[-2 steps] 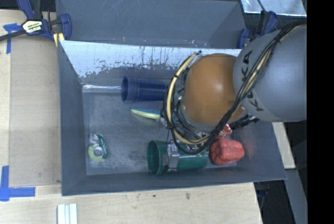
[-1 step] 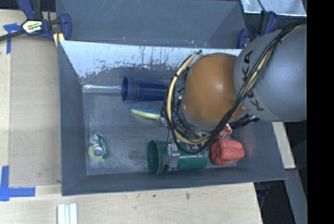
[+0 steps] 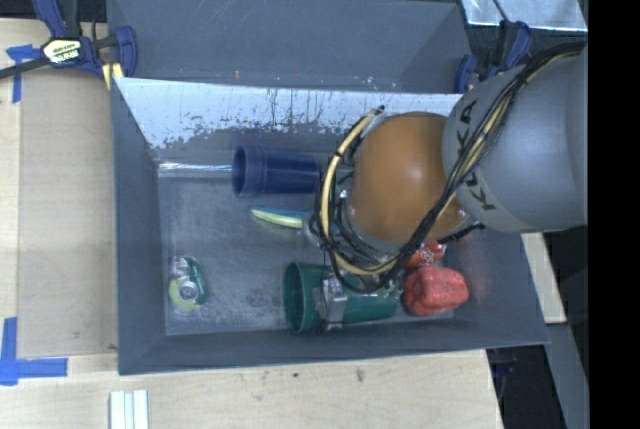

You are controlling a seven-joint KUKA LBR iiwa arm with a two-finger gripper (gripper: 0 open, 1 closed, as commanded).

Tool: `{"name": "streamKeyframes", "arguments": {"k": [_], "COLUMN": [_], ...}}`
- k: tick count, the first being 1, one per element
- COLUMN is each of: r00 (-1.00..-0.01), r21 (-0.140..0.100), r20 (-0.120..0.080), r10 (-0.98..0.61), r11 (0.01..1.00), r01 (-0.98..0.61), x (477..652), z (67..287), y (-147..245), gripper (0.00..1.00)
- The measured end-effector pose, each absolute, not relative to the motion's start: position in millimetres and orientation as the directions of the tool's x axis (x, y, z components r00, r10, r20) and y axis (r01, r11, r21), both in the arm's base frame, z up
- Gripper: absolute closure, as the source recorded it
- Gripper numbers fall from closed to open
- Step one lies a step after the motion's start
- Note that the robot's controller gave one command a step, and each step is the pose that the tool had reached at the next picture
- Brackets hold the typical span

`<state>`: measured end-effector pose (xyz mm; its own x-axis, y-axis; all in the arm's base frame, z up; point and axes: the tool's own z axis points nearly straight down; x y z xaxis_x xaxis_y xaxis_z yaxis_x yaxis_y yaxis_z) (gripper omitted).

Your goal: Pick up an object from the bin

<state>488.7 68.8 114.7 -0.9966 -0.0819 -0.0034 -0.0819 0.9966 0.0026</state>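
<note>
My gripper (image 3: 331,301) is low at the front of the bin, its grey metal end right on a dark green cup (image 3: 300,297) that lies on its side along the front wall. The cup's body continues to the right of the gripper. A lumpy red thing (image 3: 436,289) lies just right of the cup, touching or nearly touching it. A pale yellow-green strip (image 3: 276,217) lies a little behind the gripper, partly hidden under the arm.
A dark blue cup (image 3: 275,171) lies on its side near the back wall, with a clear stick (image 3: 195,168) to its left. A small green and clear tape roll (image 3: 186,284) sits at the front left. The arm and its orange cover hide the bin's right middle.
</note>
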Motion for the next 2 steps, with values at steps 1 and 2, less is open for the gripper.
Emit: {"name": "streamKeyframes", "arguments": {"k": [1,2], "r00": [-0.997,-0.998], "r21": [0.003,-0.002], "r20": [0.004,-0.003], "r10": [-0.073,-0.058], "r11": [0.997,0.998], "r01": [-0.073,-0.058], "x": [489.8,524.3], "z": [114,125], "y": [26,13], "gripper": [0.00,0.00]}}
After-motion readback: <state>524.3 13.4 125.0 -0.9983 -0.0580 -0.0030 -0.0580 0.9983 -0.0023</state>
